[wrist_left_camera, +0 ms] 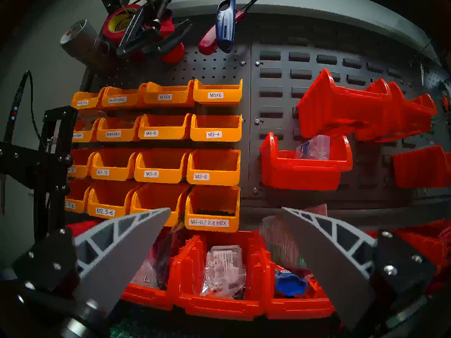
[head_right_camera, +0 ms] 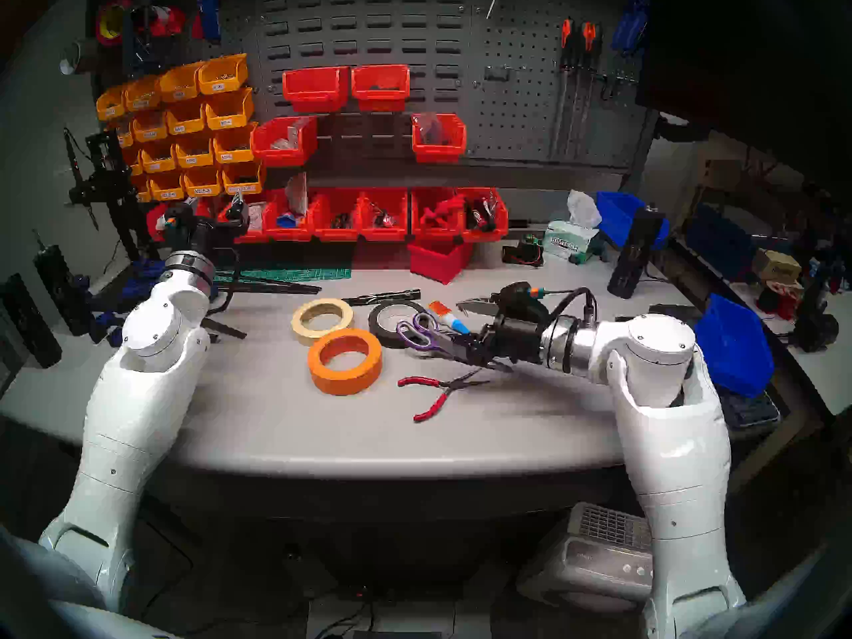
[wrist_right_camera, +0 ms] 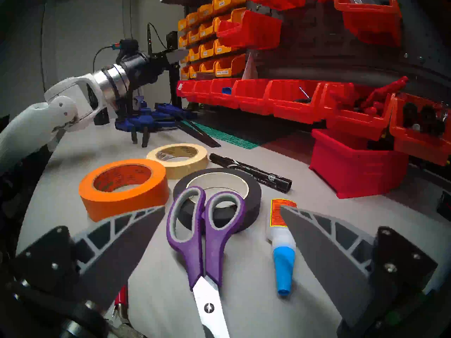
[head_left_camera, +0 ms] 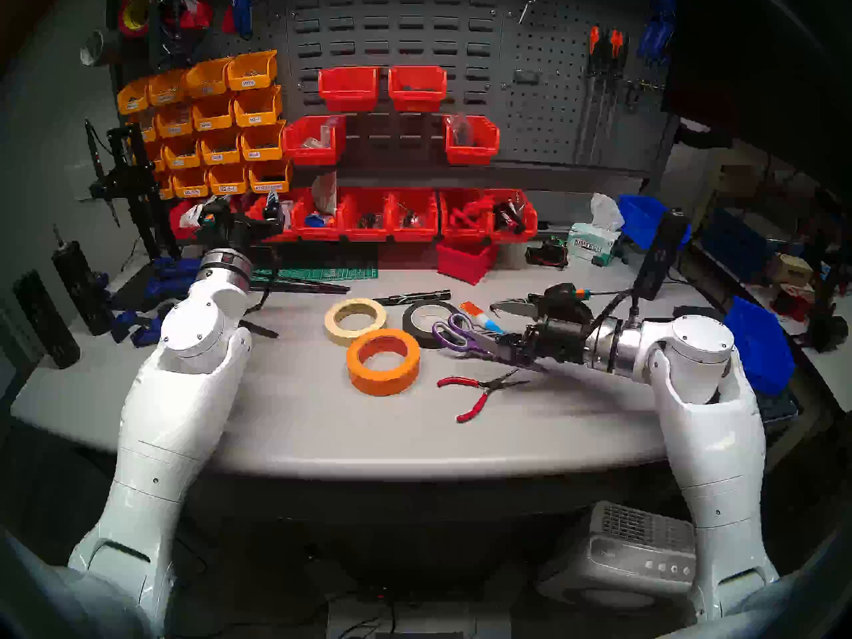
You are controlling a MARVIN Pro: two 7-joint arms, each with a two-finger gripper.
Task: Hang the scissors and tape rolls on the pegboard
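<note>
With its two grey ribbed fingers spread wide and gripping nothing, the right gripper (wrist_right_camera: 222, 252) hangs low over the grey workbench (head_left_camera: 295, 421), straddling the large scissors with purple handles and silver blades (wrist_right_camera: 207, 235). Those scissors lie flat between the fingers, finger loops resting on the black tape roll with a white core (wrist_right_camera: 253, 196) and blades running back under the wrist. Just beside them lies a small glue bottle with a blue cap (wrist_right_camera: 283, 254); the wide orange tape roll (head_left_camera: 383, 361) and the cream masking tape roll (head_left_camera: 355, 321) sit on the bench beyond, near a black marker (wrist_right_camera: 251, 171). Red-handled needle-nose pliers (head_left_camera: 475, 391) lie apart, toward the bench's front edge. Farther back, the left gripper (wrist_left_camera: 225, 252), fingers likewise apart and empty, faces yellow parts bins (wrist_left_camera: 214, 127) and red bins (wrist_left_camera: 219, 281). Behind stands the dark grey perforated pegboard (head_left_camera: 544, 94).
</note>
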